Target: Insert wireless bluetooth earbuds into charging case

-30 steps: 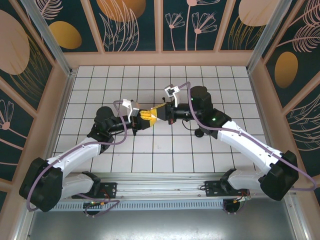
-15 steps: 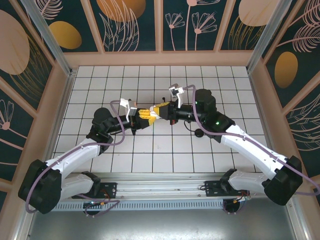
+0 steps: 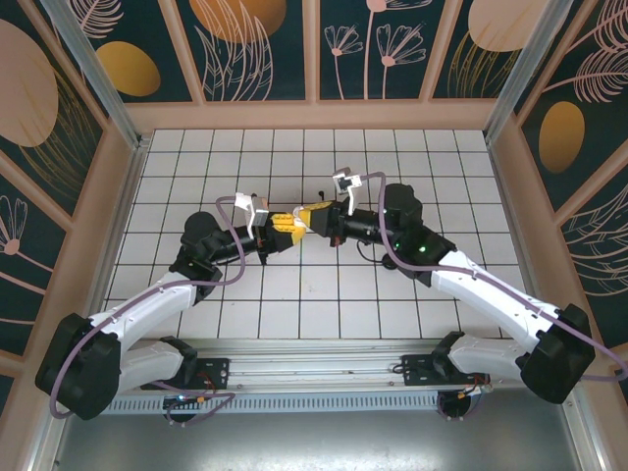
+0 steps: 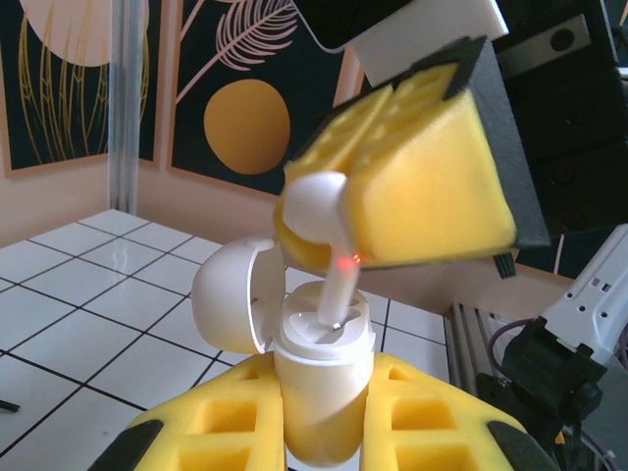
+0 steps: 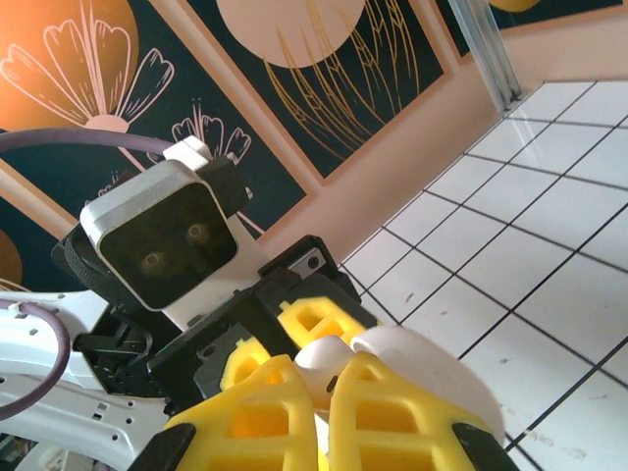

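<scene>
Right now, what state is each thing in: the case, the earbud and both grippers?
charging case: upright, held by its body, lid swung open.
earbud: white, stem pointing down with its tip at the case's opening, head above the rim, not seated.
left gripper: jaws shut on the charging case.
right gripper: jaws shut on the earbud.

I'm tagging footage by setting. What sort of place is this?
Probably a purpose-built robot test cell, not a home: a white-tiled table boxed in by leaf-printed wall panels on aluminium posts, with the left arm and right arm bolted to a rail at its near edge.
</scene>
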`<state>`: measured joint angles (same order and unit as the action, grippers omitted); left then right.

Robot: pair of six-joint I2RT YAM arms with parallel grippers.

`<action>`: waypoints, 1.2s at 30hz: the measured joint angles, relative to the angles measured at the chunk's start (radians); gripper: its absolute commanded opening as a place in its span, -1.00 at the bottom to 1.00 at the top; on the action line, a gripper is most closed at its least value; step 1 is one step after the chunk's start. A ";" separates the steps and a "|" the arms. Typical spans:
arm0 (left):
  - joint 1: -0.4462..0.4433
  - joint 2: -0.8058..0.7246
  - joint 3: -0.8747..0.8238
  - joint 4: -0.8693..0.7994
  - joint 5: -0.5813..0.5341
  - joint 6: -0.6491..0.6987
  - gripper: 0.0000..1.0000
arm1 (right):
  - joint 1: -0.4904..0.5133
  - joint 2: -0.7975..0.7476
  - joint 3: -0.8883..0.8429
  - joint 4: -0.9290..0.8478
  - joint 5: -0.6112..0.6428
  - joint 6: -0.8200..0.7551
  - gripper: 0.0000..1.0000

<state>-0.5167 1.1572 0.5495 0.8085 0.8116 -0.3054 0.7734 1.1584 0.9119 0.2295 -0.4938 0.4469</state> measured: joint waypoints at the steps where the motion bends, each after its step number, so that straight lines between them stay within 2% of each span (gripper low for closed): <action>1: 0.000 -0.004 -0.004 0.000 -0.007 0.000 -0.90 | 0.003 0.000 -0.003 0.006 0.008 0.005 -0.92; 24: -0.003 -0.046 -0.026 -0.026 -0.100 0.012 -0.91 | 0.049 -0.019 -0.037 0.029 0.171 0.130 -0.92; 32: -0.006 -0.064 -0.026 -0.053 -0.133 0.032 -0.92 | 0.055 -0.017 -0.037 0.020 0.198 0.163 -0.77; 36: -0.005 -0.064 -0.028 -0.066 -0.143 0.035 -0.91 | 0.055 -0.009 -0.033 0.006 0.206 0.166 -0.62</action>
<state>-0.5220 1.0935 0.5213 0.7429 0.6682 -0.2699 0.8288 1.1492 0.8791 0.2359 -0.2878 0.6128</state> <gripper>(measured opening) 0.143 0.157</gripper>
